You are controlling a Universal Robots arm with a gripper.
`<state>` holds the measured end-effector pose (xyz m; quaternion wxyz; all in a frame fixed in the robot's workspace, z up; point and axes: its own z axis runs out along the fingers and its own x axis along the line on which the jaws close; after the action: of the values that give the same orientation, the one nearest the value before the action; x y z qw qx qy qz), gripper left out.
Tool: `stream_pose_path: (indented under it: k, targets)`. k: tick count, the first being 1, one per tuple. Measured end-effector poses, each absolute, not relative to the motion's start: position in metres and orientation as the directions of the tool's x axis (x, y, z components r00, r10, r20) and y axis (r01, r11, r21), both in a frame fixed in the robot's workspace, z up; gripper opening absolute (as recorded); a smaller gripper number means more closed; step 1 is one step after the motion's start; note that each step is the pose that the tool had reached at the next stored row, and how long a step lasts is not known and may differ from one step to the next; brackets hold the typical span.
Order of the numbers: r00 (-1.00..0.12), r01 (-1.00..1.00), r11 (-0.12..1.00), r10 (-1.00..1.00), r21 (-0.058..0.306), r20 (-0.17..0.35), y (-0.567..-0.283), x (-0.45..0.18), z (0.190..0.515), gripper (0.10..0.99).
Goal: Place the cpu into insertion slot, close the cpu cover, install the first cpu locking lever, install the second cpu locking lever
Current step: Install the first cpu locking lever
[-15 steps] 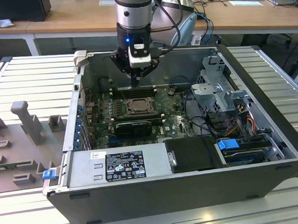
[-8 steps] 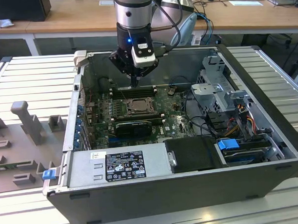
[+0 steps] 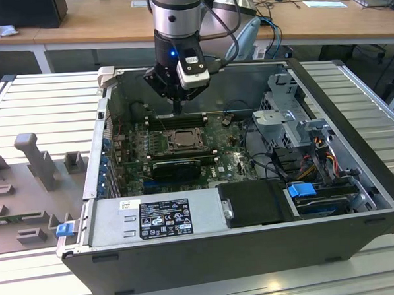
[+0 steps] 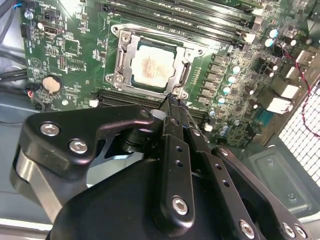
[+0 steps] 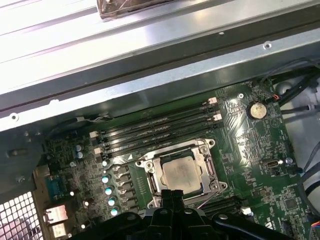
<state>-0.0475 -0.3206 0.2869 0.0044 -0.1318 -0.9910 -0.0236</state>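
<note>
The cpu [image 4: 149,66] [image 5: 181,174] lies flat in the insertion slot [image 3: 177,140], its pale top showing in both wrist views. The grey metal cpu cover [image 4: 120,60] [image 5: 156,176] lies down around the chip as a frame. A thin wire locking lever [image 4: 155,34] runs along one side of the socket; I cannot tell whether it is latched. My gripper [image 3: 177,111] [image 4: 173,101] [image 5: 173,194] hangs several centimetres above the socket, fingers pressed together and holding nothing.
The socket sits on a green motherboard [image 3: 217,156] inside an open computer case [image 3: 209,252]. Long black memory slots [image 5: 160,125] run beside the socket. A black heatsink block [image 3: 177,167], cables and drive bays [image 3: 303,148] crowd the exterior view's right.
</note>
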Motion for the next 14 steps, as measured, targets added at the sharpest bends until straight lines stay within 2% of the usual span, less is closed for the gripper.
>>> stream_pose_path:
  k: [14]
  targets:
    - [-0.995, 0.104, 0.994, 0.103, 0.046, 0.015, -0.3206, -0.0475, 0.2868, 0.106]
